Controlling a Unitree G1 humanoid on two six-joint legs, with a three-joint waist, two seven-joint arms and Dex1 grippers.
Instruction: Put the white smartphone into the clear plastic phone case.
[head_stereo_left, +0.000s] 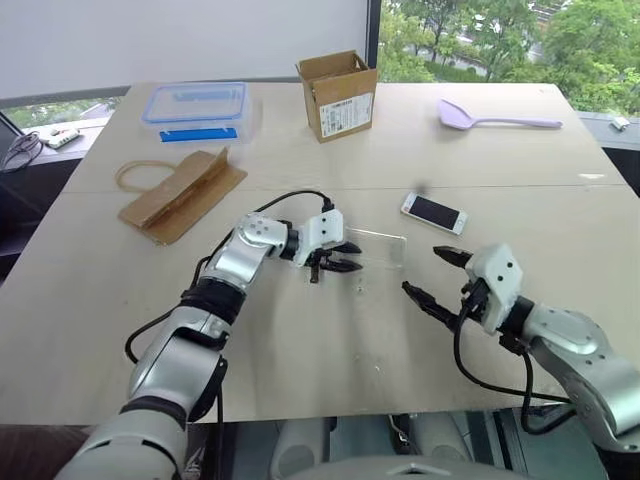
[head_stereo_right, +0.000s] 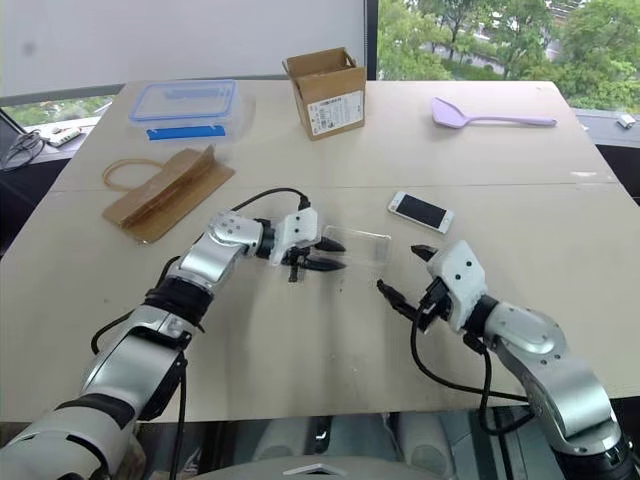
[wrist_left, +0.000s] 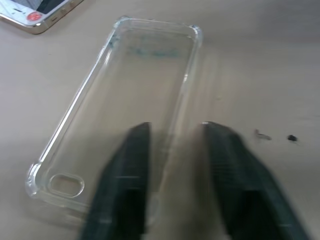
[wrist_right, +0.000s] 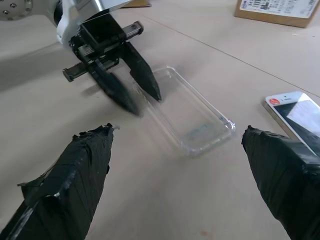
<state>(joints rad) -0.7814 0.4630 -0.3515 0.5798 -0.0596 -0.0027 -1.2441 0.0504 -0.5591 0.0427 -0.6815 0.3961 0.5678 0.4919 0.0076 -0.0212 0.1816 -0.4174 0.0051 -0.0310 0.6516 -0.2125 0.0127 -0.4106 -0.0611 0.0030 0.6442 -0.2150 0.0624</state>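
The table (head_stereo_left: 300, 330) holds the case (head_stereo_left: 375, 250) at frame centre, the phone (head_stereo_left: 434, 212) just upper right. The left gripper (head_stereo_left: 335, 257) is closing on the case's long edge and may skid it; the right gripper (head_stereo_left: 432, 275) gapes empty.

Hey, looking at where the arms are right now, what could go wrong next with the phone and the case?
1. The left gripper is about to pinch just one long edge of the clear plastic phone case; the thin shell may flex or slip out.
2. The white smartphone lies apart from the case, and the open right gripper hasn't reached it; being flat on the table, it may slide when grasped.
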